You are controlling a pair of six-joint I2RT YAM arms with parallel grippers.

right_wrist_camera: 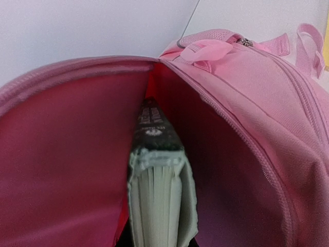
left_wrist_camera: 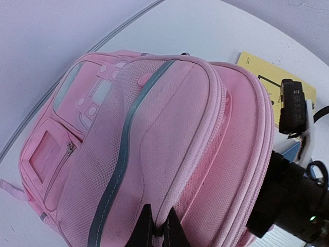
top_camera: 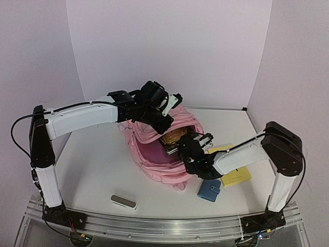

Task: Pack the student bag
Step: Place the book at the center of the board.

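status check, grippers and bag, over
Left gripper shut on large soft pink fabric backpack, mouth open. Right gripper shut on thick dark-covered book, partway inside. Nothing blocking the opening.

Left arm (top_camera: 82, 116) and right arm (top_camera: 241, 157) reach inward, left pincer (left_wrist_camera: 157, 229) and right pincer (top_camera: 198, 141) both clamped.

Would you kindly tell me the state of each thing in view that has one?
bag: main compartment open, rim held up
book: closed, on edge, partly inside the bag
left tool: shut on the bag's fabric
right tool: shut on the book
yellow pad: flat on the table, unpacked
blue pouch: on the table, unpacked
grey case: on the table, unpacked
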